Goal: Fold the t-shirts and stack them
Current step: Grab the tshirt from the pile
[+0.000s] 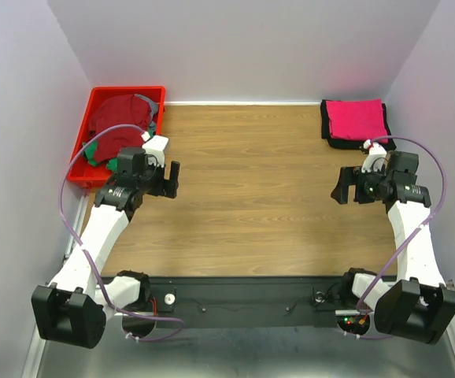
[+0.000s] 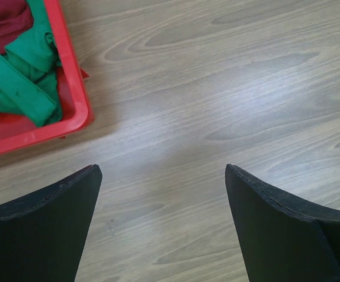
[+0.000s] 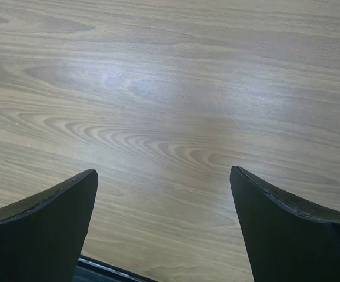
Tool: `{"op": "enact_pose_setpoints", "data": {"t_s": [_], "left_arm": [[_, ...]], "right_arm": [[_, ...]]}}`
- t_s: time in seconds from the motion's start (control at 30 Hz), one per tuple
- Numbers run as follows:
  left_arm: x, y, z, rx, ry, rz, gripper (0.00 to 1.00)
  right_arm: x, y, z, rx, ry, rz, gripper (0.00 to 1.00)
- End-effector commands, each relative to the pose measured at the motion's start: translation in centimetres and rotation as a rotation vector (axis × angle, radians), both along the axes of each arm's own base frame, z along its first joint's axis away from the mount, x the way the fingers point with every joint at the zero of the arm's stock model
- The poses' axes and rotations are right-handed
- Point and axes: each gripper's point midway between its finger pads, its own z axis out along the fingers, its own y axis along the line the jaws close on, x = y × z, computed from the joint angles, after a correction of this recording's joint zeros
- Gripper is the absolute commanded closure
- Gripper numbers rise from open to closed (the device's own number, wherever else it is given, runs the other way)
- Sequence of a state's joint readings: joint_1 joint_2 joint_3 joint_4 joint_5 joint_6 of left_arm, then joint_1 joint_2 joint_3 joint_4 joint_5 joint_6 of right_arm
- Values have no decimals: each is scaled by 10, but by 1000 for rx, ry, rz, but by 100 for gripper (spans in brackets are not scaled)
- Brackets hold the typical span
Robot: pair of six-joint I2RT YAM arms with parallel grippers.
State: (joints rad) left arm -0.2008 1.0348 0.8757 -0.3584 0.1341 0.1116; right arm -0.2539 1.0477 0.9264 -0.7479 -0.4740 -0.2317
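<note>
Fingers on both arms stand wide apart and clamp nothing: the left fingers (image 2: 40,229) and the right fingers (image 3: 40,226) are broad, matt black wedges with curved inner edges, hanging over the bare desk (image 1: 251,189). The desk is smooth, pale wood-grain laminate with wavy brown figuring. At its far left stands a glossy red plastic tray (image 1: 127,89), rectangular with a raised rim, holding rumpled soft cloth: a dark red shirt (image 1: 121,110) is heaped on top, a green shirt (image 2: 23,82) lies in twisted folds toward the near end, and a strip of grey shirt (image 1: 147,101) shows at the far right side. The left fingers hang just right of the tray's near end. In the desk's far right corner a pink shirt (image 1: 356,118) lies folded into a neat rectangle on a folded black shirt (image 1: 340,144), whose edge shows along the left and near sides. The right fingers hover near that stack, on its near side. Plain pale grey walls (image 1: 243,47) enclose the left, far and right sides, and a black bar (image 1: 243,295) along the near edge carries the arm bases.
</note>
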Motion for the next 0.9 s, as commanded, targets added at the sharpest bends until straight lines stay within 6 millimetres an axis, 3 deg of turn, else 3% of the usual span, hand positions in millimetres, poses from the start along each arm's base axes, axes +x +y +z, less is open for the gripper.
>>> {"op": "enact_pose_setpoints", "data": {"t_s": [0.0, 0.07, 0.1, 0.17, 0.2, 0.23, 0.3, 0.47, 0.5, 0.67, 0.77, 0.87], "left_arm": [[14, -4, 40, -5, -60, -25, 1], [23, -9, 57, -8, -75, -46, 1], [33, -14, 77, -17, -93, -66, 1], [49, -18, 90, -8, -97, -96, 1], [58, -19, 119, -15, -149, -95, 1], [65, -19, 128, -16, -158, -98, 1], [88, -9, 155, -4, -188, -76, 1], [138, 34, 185, -12, -206, 8, 2], [153, 56, 185, -4, -203, 53, 4], [189, 114, 160, 21, -153, 148, 9], [211, 144, 130, 34, -98, 194, 12], [231, 158, 96, 50, -35, 211, 14]], "right_arm": [[7, -4, 6, -8, -31, -20, 0], [8, -4, 6, -5, -27, -22, 0], [8, -5, 5, -3, -24, -26, 0], [9, -5, 5, 1, -23, -28, 0], [10, -5, 5, 0, -22, -27, 0], [10, -6, 5, -1, -22, -28, 0], [11, -7, 4, 2, -13, -30, 0], [15, -6, 1, 9, 1, -23, 0], [15, -6, -1, 10, 4, -20, 0], [20, -7, -13, 23, 36, -19, 0], [24, -7, -18, 31, 45, -16, 0], [27, -7, -24, 40, 61, -16, 0]]}}
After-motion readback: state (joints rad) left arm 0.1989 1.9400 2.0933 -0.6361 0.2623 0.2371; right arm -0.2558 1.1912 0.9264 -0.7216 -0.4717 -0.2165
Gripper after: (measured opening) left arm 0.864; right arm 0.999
